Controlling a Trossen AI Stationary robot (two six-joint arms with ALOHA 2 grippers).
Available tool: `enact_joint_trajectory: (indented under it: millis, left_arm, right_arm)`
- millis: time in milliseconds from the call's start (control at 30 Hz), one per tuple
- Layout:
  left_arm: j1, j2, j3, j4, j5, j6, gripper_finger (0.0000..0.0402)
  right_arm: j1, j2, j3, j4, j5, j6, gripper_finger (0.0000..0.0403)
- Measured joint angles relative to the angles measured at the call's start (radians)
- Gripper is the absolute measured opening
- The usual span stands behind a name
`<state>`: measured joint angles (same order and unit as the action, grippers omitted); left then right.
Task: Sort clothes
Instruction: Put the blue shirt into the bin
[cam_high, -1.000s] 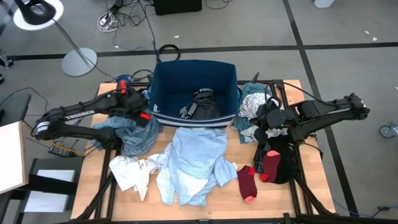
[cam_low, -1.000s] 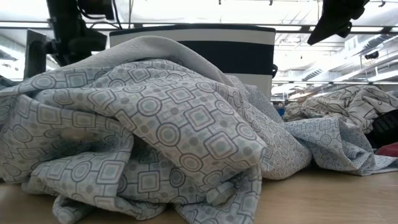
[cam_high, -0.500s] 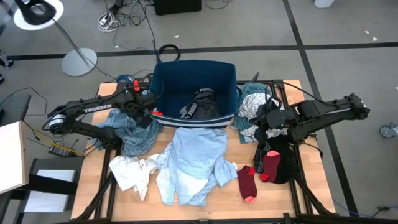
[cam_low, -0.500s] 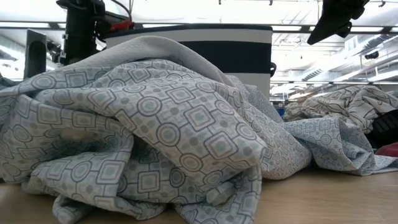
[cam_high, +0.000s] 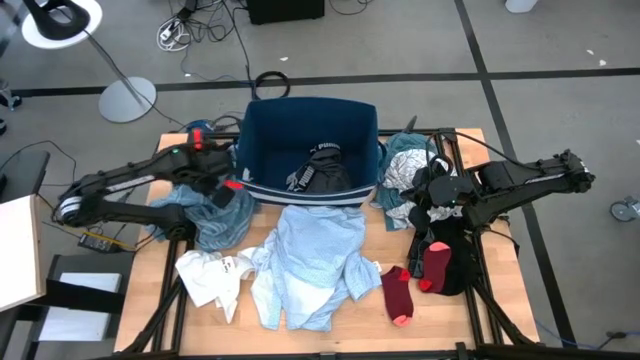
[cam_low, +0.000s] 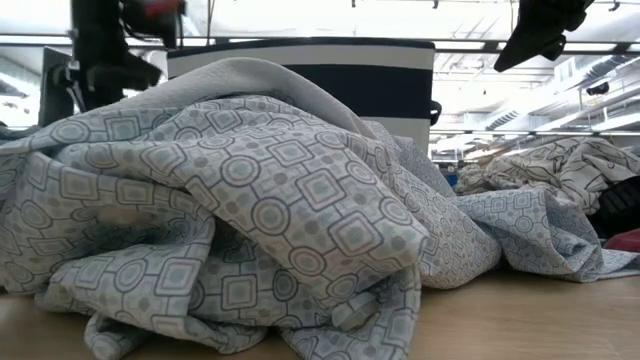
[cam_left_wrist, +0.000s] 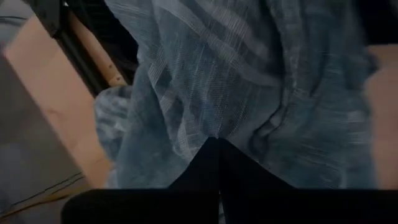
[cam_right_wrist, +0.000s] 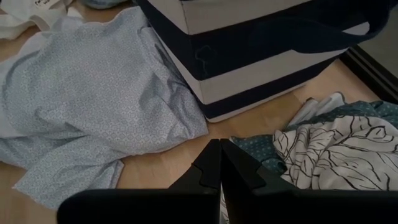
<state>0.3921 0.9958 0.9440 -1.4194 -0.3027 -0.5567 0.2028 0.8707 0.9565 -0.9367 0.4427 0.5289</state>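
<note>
My left gripper (cam_high: 228, 192) is shut and points down over a heaped blue-grey striped shirt (cam_left_wrist: 249, 81) at the table's left, next to the navy striped bin (cam_high: 262, 150). A black piece (cam_high: 325, 172) lies inside the bin. A light blue shirt (cam_high: 310, 260) is spread on the table in front of the bin, with a white tee (cam_high: 208, 276) to its left. Two dark red socks (cam_high: 397, 293) lie beside a black piece (cam_high: 455, 262). My right gripper (cam_right_wrist: 219, 146) hangs shut above the table, by the teal and white-patterned pieces (cam_high: 405, 170). My left gripper has its shut fingertips (cam_left_wrist: 217, 146) right over the striped shirt, coming from above. Nothing shows between the fingers, and I cannot tell whether they touch the cloth.
The bin stands at the table's far middle, between the two arms. Clothes cover most of the table. Bare wood shows along the near edge (cam_high: 440, 325) and in front of the bin's right corner (cam_right_wrist: 186, 158). In the low view the patterned light blue shirt (cam_low: 250, 220) fills the foreground.
My left gripper went toward the bin's left wall, then came back toward the table's left, over the striped shirt. The bin has shifted slightly toward the table's left. My right arm has kept still.
</note>
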Motion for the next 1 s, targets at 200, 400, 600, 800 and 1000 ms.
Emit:
enact_joint_trajectory:
  millis: [200, 400, 600, 800, 1000]
  left_arm:
    - [-0.03, -0.163, 0.013, 0.007, 0.011, -0.067, 0.0001]
    - [-0.054, -0.269, 0.141, 0.092, 0.011, -0.067, 0.0]
    - [-0.055, -0.299, 0.296, 0.304, 0.009, 0.038, 0.0]
    - [-0.055, -0.236, 0.429, 0.621, 0.054, 0.179, 0.0]
    - [-0.055, -0.134, 0.53, 0.411, 0.066, 0.211, 0.0]
  right_arm:
    - [0.0, 0.0, 0.0, 0.0, 0.0, -0.004, 0.0005]
    - [0.0, 0.0, 0.0, 0.0, 0.0, -0.006, 0.0005]
    - [0.0, 0.0, 0.0, 0.014, 0.0, -0.007, 0.0005]
    - [0.0, 0.0, 0.0, 0.026, 0.0, -0.009, 0.0005]
    - [0.0, 0.0, 0.0, 0.026, 0.0, -0.007, 0.0005]
